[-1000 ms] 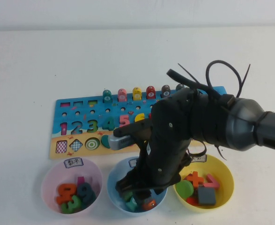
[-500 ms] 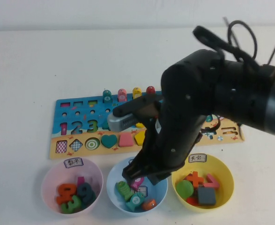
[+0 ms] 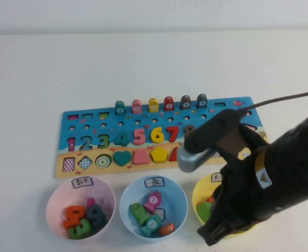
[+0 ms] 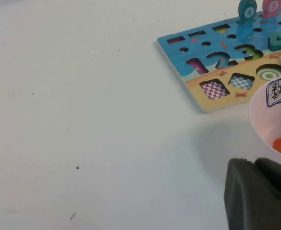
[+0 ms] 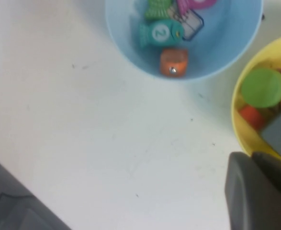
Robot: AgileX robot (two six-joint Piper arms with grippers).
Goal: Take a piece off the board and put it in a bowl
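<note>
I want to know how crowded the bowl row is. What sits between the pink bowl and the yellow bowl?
In the high view, the light blue bowl sits between the pink bowl and the yellow bowl, holding fish pegs including the orange piece.

**Right side blocked, left side open**

Your right arm (image 3: 258, 184) covers the yellow bowl (image 3: 202, 189) and the board's (image 3: 91, 123) right end. The worktop (image 3: 64, 63) left of and behind the board lies bare (six fish pegs (image 3: 160, 104) stand along its far edge).

Pink bowl (image 3: 80, 206), yellow bowl (image 3: 202, 190), white table (image 3: 64, 68)
</note>
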